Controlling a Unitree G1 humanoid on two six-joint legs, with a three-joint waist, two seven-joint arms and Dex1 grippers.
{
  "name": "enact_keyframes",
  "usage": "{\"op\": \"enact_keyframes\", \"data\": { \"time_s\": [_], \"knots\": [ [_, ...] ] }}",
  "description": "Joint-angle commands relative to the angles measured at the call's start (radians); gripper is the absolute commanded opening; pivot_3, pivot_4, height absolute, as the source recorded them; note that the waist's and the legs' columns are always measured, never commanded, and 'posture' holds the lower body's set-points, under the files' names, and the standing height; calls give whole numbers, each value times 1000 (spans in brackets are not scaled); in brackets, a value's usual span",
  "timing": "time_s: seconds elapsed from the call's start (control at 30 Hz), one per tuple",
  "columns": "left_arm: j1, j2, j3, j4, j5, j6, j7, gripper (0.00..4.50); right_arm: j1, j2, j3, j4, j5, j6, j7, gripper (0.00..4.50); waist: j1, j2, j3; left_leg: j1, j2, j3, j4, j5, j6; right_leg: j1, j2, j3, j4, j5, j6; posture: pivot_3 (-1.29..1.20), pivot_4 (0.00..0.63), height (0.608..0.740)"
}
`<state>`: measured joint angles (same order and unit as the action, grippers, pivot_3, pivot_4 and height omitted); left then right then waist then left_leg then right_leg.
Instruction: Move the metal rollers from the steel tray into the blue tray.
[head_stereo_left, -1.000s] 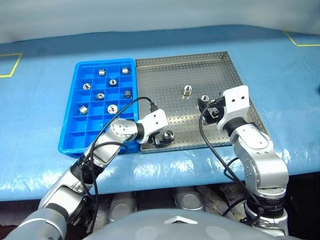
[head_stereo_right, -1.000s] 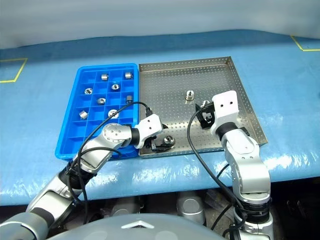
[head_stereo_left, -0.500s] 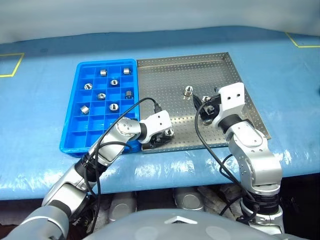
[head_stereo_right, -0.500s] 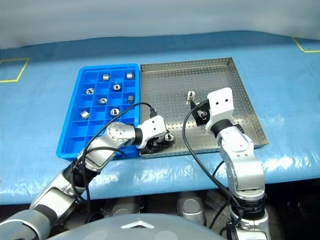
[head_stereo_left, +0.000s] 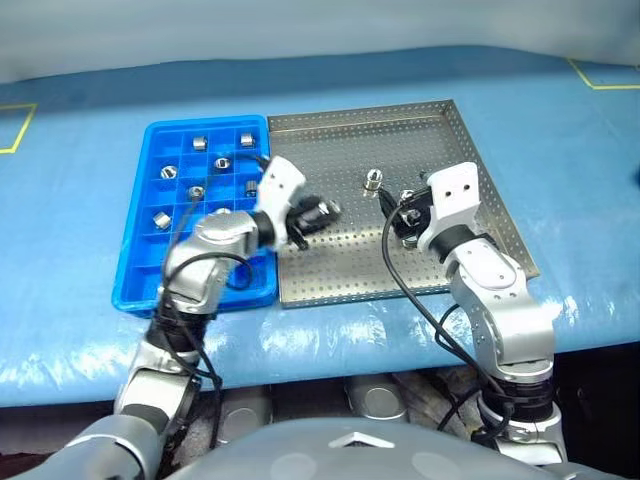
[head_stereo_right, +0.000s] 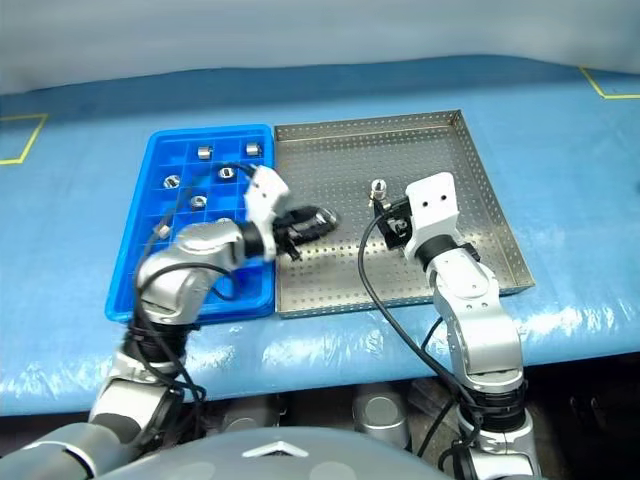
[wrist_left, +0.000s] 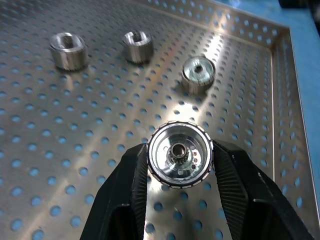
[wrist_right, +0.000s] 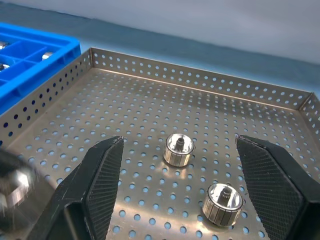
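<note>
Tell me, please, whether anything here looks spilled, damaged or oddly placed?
Nothing stands out. The blue tray and steel tray sit flush and square, rollers rest inside them, and the left tool holds one roller cleanly.

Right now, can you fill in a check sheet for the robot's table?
Surface: blue table cover, wrinkled.
Job's things: steel tray holds loose metal rollers; blue tray has rollers in several compartments.
Clutter: nothing seen.
Grippers: left gripper grips one roller above the steel tray; right gripper open, jaws wide, over two rollers.
Cables: black cables loop along both arms.
Surroundings: yellow tape marks on the cover.
</note>
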<state>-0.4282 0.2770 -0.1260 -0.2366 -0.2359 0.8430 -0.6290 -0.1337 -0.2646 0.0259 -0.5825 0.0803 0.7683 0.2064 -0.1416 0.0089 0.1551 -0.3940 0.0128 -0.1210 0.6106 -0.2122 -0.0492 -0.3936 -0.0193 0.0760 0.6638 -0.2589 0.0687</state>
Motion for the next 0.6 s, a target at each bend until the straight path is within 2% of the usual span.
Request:
{"op": "enact_keyframes", "data": {
  "time_s": [0.03,0.13,0.23,0.4,0.6],
  "knots": [
    [11,144,125,-126,56,72,87,1678,12,-16,-8,-15,49,33,51,3816,1,0,0,0,0,0,-1,0,0,0,0,0,0,0,-1,-102,150,740],
    [75,295,189,-214,137,138,162,1678,31,-49,9,-56,142,40,163,3816,6,-1,1,0,1,0,-4,-1,1,-1,0,0,0,-2,-2,-64,150,740],
    [138,369,237,-289,169,200,209,1678,34,-73,10,-56,152,40,176,3816,24,-3,3,0,-1,0,-5,-1,1,-1,-2,-1,-1,-3,-2,-40,150,740],
    [262,417,292,-429,149,342,215,1678,19,-83,24,-44,159,40,172,3816,65,-8,6,-1,-3,-1,-5,-1,1,0,-5,-3,-3,-3,-2,-12,150,740],
    [425,468,372,-559,69,451,136,1678,0,-71,31,-42,184,41,168,3816,79,-9,6,0,-2,-1,-5,-1,0,-1,-4,-4,-2,-4,-2,13,150,740]
  ]
}}
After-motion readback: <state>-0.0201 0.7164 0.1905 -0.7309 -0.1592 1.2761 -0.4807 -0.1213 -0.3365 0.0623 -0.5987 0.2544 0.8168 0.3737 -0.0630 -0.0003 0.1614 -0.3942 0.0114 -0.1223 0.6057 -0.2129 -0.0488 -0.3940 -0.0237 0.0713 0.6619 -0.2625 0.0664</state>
